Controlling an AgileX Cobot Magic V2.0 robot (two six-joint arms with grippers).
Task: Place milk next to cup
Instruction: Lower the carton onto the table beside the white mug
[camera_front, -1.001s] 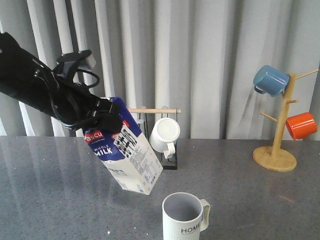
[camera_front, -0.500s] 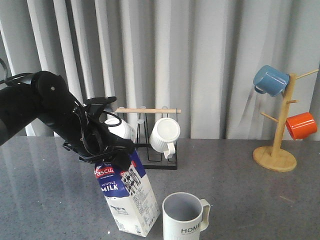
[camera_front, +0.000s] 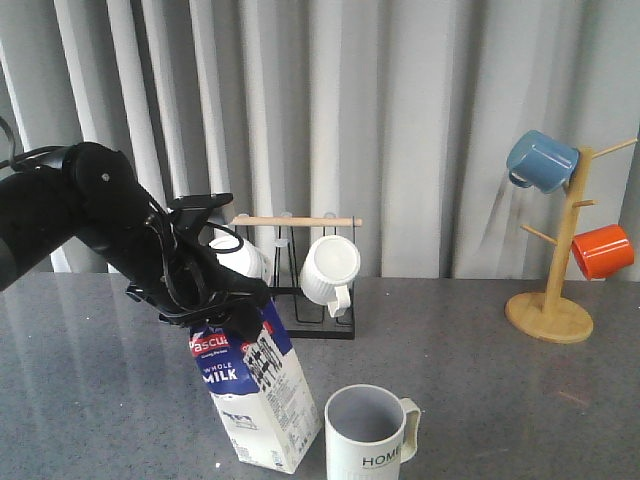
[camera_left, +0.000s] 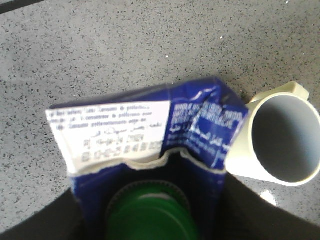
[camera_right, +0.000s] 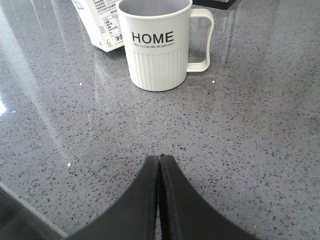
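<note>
On the grey speckled table the left gripper pinches the top of the milk, which leans slightly (base on the surface) just beside the cup. The right gripper hangs low nearby, its fingers pressed together, holding nothing.

The milk stands just beside the cup, blocking its left.
</note>
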